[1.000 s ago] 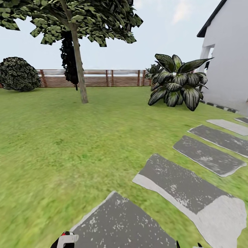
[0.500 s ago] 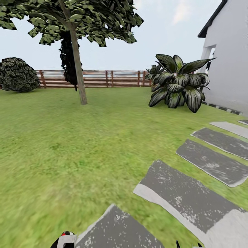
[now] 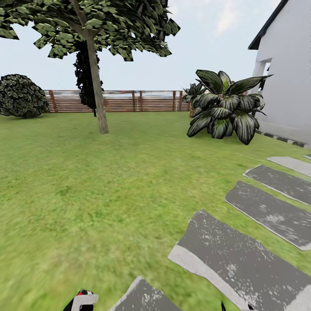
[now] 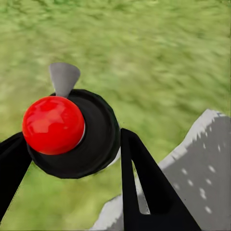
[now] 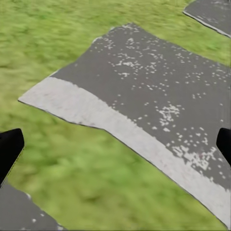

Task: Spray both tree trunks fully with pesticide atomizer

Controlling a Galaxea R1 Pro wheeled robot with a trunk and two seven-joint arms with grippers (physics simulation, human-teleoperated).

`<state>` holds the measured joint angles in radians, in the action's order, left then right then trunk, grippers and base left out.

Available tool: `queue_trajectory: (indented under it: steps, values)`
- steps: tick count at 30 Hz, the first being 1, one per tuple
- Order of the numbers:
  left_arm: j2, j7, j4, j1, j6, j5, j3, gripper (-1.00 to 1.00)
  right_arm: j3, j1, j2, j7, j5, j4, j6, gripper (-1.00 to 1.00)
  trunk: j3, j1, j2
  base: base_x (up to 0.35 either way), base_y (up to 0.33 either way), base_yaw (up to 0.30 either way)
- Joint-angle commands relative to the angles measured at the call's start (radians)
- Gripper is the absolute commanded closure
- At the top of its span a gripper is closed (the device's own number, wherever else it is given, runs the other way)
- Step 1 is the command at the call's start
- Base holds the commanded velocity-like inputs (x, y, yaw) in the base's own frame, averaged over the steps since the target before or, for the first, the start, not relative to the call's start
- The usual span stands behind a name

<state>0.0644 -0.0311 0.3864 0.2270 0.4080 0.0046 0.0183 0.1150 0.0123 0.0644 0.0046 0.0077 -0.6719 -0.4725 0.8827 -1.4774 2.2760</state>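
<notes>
Mottled green lawn point(image 3: 86, 181) everywhere, blurry in streaks. Dark grey paving slabs point(image 3: 242, 259) flecked with white, pale grey along their edges. The tree's trunk point(image 3: 98, 95) is grey-tan, its leaves point(image 3: 108, 26) blocky green and dark. Brown slatted fence point(image 3: 138, 101) behind, a white house point(image 3: 289, 86) with a dark roof edge. The broad-leaved plant point(image 3: 224, 110) shows dark green striped with pale grey. At the left wrist: a glossy red ball point(image 4: 53, 125) on a black disc point(image 4: 96, 137), black gripper fingers point(image 4: 144, 187).

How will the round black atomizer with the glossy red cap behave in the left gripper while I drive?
Probably rigid: the round black atomizer looks like hard plastic. Its round, smooth body could twist between the left gripper's thin fingers. The grey nozzle juts out, so it may snag.
</notes>
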Motion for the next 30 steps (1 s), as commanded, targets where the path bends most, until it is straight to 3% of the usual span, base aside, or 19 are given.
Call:
queue_trajectory:
  steps: [1,30]
  values:
    - [0.000,0.000,0.000,0.000,0.000,0.000,0.000,1.00,0.000,0.000,0.000,0.000,0.000,0.000,0.000,-1.00,0.000,0.000,0.000,0.340,0.000,0.000]
    - [0.000,0.000,0.000,0.000,0.000,0.000,0.000,1.00,0.000,0.000,0.000,0.000,0.001,0.000,0.000,-1.00,0.000,0.000,0.000,0.340,0.000,0.000]
